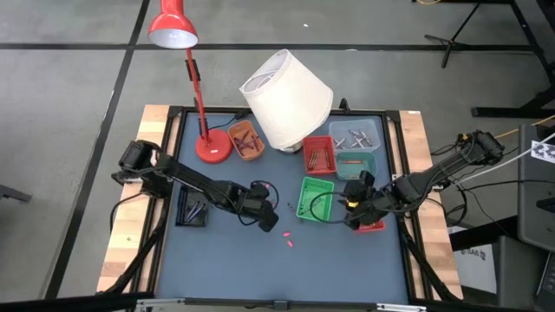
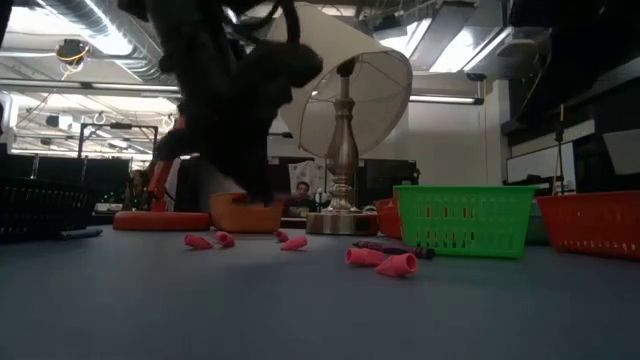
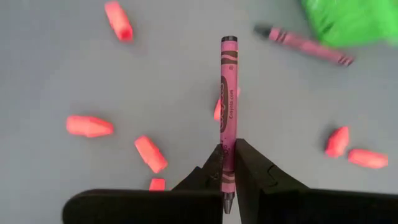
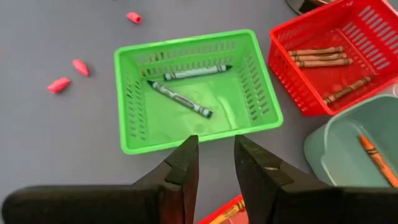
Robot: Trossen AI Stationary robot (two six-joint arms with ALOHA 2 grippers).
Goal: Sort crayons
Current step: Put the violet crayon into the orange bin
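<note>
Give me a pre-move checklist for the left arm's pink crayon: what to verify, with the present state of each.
1. Left gripper shut on the pink crayon: ok.
2. Crayon straight between the fingers: ok; held near one end, most of it sticking out forward.
3. Crayon lifted off the table: cannot tell.
4. Matching tray for pink: cannot tell; green tray holds two green crayons, red tray brownish ones.
5. Right gripper open, empty, beside the green tray: ok.
6. Second pink crayon loose by the green tray: not ok, unsorted.
</note>
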